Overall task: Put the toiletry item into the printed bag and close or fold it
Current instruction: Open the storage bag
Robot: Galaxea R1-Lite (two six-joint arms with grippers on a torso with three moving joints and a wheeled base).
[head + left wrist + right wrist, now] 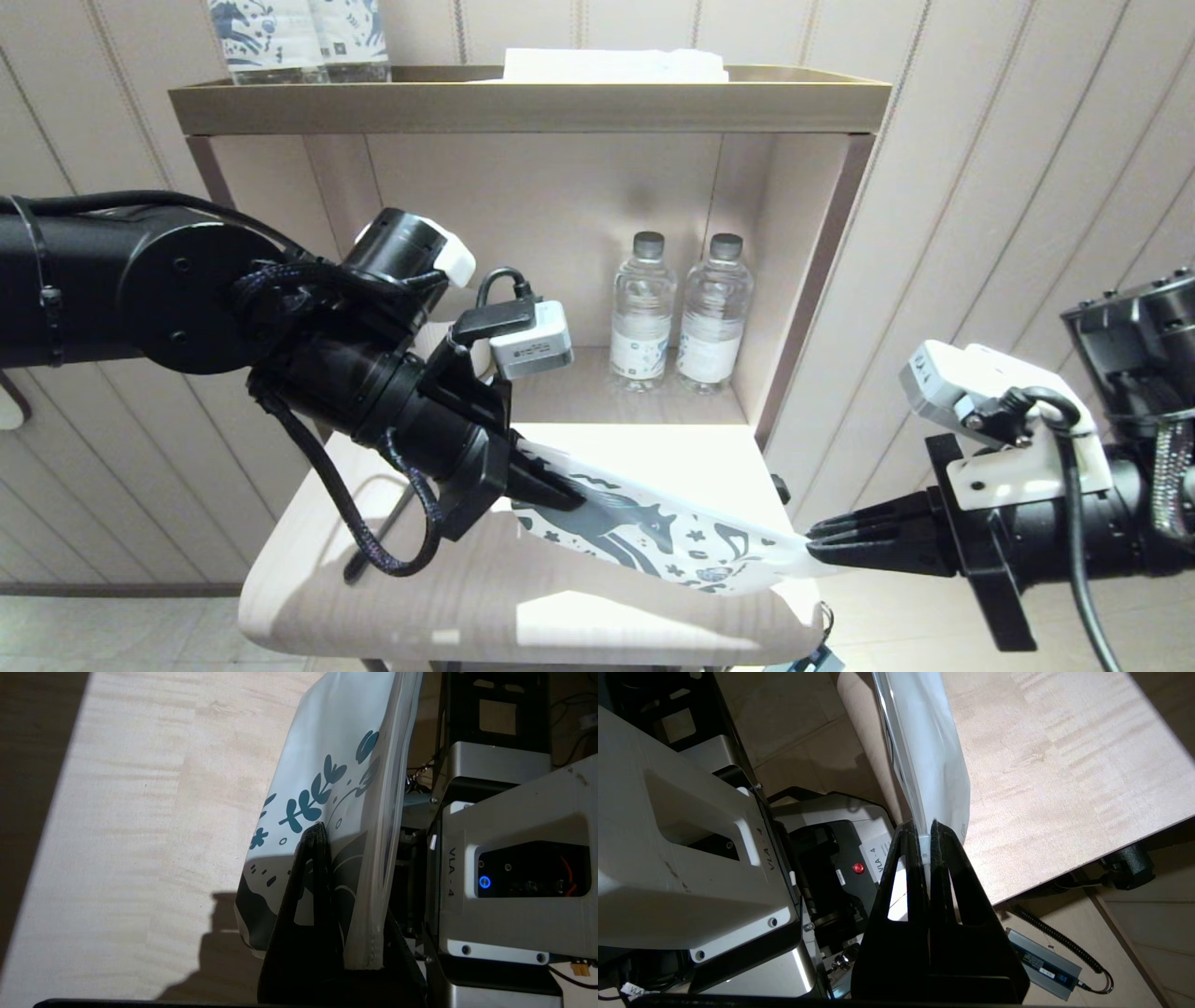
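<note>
The printed bag, white with a dark blue horse and flowers, hangs stretched between my two grippers just above the pale wooden table. My left gripper is shut on its left end; in the left wrist view one black finger lies across the printed face. My right gripper is shut on the bag's right end, pinching a small white tab at the edge of the bag. A dark, thin item lies on the left part of the table, below my left arm, but I cannot tell whether it is the toothbrush or whether the toothbrush is inside the bag.
Two water bottles stand in the open shelf behind the table. More printed bottles and a white folded item sit on the shelf top. The table's right edge lies below my right gripper, with a power adapter on the floor.
</note>
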